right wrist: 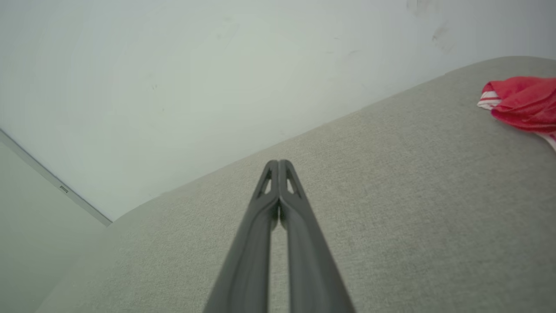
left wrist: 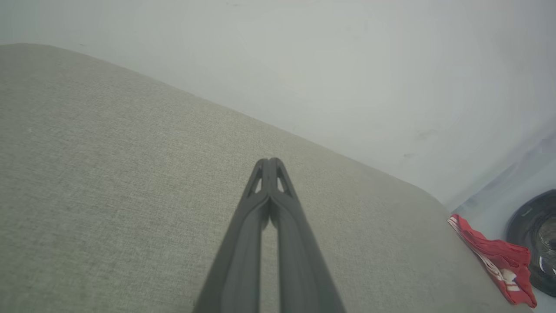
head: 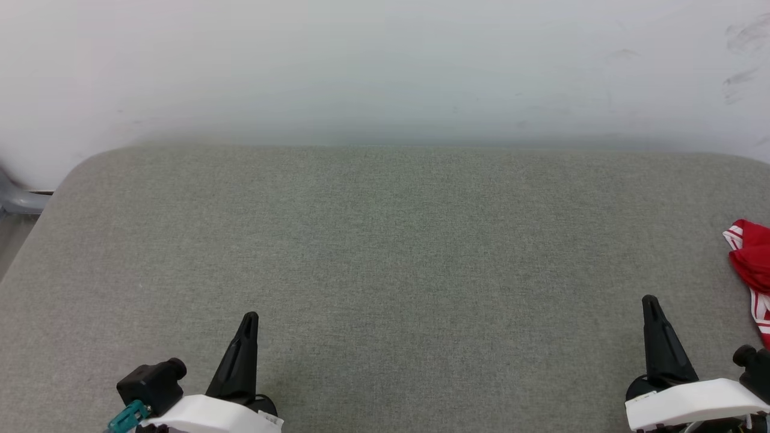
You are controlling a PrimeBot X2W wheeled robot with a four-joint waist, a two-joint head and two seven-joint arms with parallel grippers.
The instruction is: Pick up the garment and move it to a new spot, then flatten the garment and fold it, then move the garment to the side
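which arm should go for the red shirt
Right. The red shirt lies bunched at the right edge of the grey padded surface, near the right gripper; the left gripper sits far across. Both are shut, so it should open first.

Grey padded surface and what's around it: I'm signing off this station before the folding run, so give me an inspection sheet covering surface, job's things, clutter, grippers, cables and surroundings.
surface: grey fabric-covered pad, rounded corners, no stains seen.
job's things: red garment with red-white striped trim, bunched at the pad's right edge, not yet picked up.
clutter: nothing seen.
grippers: left gripper and right gripper both shut and empty.
cables: nothing seen; teal connector at the left wrist.
surroundings: white wall, scuffed upper right; dark round object beyond the garment.
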